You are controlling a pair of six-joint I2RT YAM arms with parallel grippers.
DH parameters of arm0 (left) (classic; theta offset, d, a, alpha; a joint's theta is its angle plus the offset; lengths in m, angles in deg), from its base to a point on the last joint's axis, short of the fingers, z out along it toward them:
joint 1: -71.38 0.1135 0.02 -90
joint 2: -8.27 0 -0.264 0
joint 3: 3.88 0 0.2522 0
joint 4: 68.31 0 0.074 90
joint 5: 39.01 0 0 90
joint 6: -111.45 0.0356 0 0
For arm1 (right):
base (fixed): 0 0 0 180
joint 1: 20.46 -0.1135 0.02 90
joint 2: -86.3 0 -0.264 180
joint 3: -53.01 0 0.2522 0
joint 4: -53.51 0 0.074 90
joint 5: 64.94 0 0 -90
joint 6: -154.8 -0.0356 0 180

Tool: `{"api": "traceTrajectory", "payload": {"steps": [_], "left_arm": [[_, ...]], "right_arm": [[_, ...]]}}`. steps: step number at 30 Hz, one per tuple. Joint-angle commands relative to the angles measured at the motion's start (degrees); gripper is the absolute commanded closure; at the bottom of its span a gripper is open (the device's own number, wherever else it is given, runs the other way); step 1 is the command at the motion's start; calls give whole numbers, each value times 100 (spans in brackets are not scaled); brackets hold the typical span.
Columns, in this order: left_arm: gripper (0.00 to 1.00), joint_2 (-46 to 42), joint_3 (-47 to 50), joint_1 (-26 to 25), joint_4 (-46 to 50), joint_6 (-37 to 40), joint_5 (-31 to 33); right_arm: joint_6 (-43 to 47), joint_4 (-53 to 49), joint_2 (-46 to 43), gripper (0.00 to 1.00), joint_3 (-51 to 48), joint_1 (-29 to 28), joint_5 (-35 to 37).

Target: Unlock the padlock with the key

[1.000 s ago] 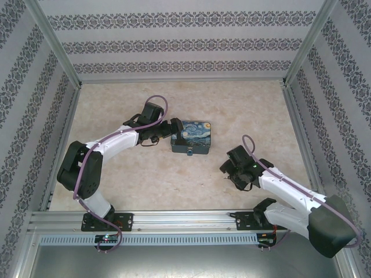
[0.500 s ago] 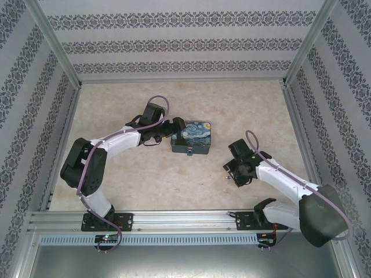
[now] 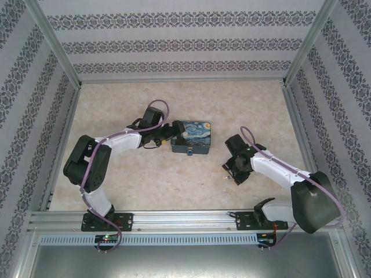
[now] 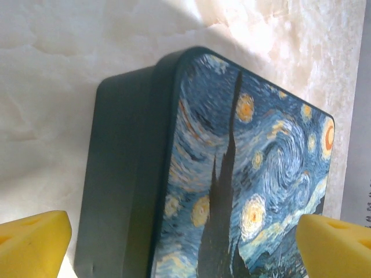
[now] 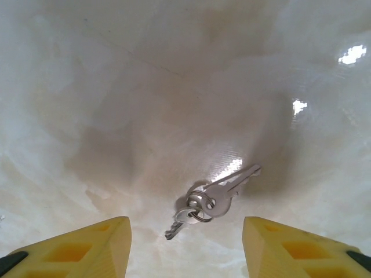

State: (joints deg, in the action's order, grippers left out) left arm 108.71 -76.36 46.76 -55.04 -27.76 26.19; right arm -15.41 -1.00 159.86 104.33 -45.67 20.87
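The right gripper (image 5: 185, 249) hangs low over the marble-patterned table (image 5: 116, 87), yellow fingers (image 5: 75, 246) spread apart with nothing between them. The key (image 5: 229, 188) lies flat on the table just ahead, joined on a small ring to a second key, untouched. Over on the other side, the left gripper (image 4: 185, 249) stands wide open at the end of the starry-night tin (image 4: 232, 174), one finger at each side. The padlock (image 3: 190, 154) — a tiny blue speck from above — sits against the tin's near edge, well apart from the key.
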Motion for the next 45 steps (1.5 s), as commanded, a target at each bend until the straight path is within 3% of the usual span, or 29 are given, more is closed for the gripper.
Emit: {"api": "traceTrajectory", "payload": {"steps": [1,15,19,23,25,35,39,45], "left_arm": [[1,104,46,112,-345,-107,-173],[0,186,-4,157,-357,-157,-331],[0,161,-2,168,-293,-146,-327],[1,82,1,168,-102,-67,-308],[1,38,-3,165,32,-13,-297],[0,-296,-96,168,418,136,-276],[0,-428,-122,168,508,184,-271],[0,-587,-266,176,515,167,-453]], "right_arm": [[-29,-195,60,47,-62,25,-40],[324,-19,956,62,191,291,-14],[430,70,1120,70,140,341,-4],[624,255,1183,90,50,331,-55],[903,291,1147,100,63,302,3],[3364,940,367,100,845,90,88],[4179,1575,19,100,1041,70,-398],[5099,3220,-358,100,840,244,-2353]]}}
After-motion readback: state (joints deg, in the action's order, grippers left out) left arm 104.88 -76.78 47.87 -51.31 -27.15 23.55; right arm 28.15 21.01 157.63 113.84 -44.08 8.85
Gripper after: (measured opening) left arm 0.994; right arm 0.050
